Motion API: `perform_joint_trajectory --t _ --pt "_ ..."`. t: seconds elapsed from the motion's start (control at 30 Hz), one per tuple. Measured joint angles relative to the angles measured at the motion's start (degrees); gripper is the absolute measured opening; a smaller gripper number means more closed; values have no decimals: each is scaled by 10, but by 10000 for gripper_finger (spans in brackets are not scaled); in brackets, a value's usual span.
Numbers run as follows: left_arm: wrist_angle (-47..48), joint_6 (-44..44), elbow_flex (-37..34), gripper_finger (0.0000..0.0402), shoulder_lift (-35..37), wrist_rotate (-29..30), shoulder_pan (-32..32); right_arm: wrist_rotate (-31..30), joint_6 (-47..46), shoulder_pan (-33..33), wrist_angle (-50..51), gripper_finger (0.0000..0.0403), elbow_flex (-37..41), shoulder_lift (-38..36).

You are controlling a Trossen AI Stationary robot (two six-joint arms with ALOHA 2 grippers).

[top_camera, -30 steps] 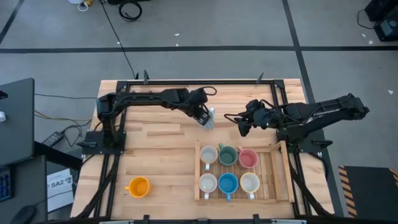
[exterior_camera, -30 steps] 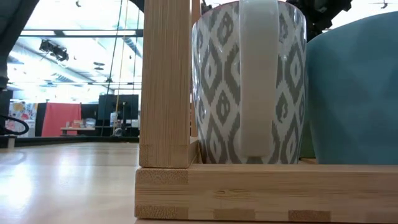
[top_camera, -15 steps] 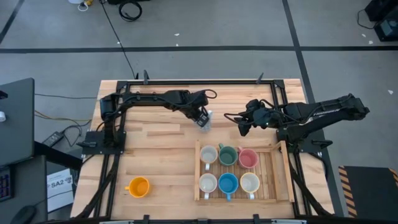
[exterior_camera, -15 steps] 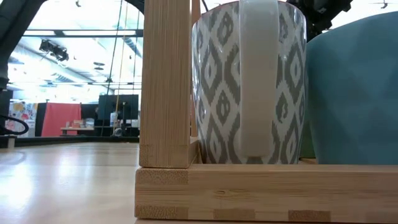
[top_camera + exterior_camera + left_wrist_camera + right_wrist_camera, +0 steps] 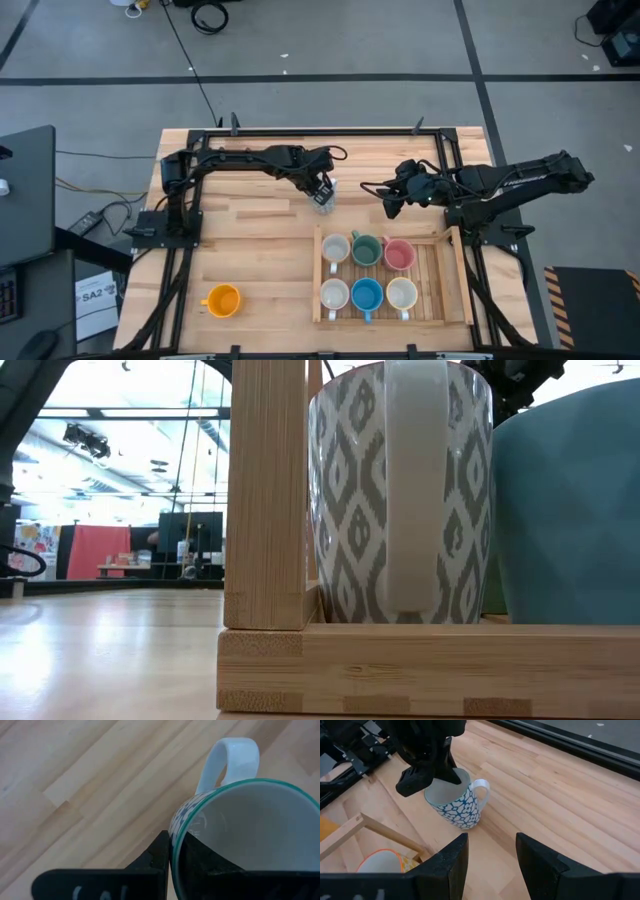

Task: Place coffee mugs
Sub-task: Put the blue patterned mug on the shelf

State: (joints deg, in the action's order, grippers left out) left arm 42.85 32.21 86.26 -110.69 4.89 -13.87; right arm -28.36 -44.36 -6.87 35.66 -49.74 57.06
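Observation:
A blue-and-white patterned mug (image 5: 456,805) with a white handle (image 5: 232,757) is in the table's middle far part (image 5: 323,192), with my left gripper (image 5: 318,184) shut on its rim. Whether its base touches the wood, I cannot tell. My right gripper (image 5: 490,865) is part open and slants down, a short way to the mug's right (image 5: 390,203), touching nothing. Six mugs stand in the wooden tray (image 5: 452,300): patterned white, green and pink in the far row, white, blue and cream in the near row. An orange mug (image 5: 222,300) stands alone near the near left corner. My left gripper pinches the patterned mug's wall at the rim (image 5: 176,827), about a quarter turn round from the handle, one finger (image 5: 200,857) inside the cup and one (image 5: 159,855) outside. The fingers come from above, pointing down. The mug is tilted.
The tray's corner post (image 5: 265,490) fills the low view, with the grey-patterned mug (image 5: 400,490) and the blue mug (image 5: 570,510) behind it. The tray's rail (image 5: 385,832) lies just near of the held mug. Bare wood spreads left of the tray.
My left gripper has carried the patterned mug a short way toward the table's left edge, staying shut on its rim. The right arm has kept still.

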Motion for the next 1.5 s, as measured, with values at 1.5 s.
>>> perform_joint_trajectory --t 1.5 --pt "-33 -900 0 42 1 -115 22 75 21 0 0 171 0 0"
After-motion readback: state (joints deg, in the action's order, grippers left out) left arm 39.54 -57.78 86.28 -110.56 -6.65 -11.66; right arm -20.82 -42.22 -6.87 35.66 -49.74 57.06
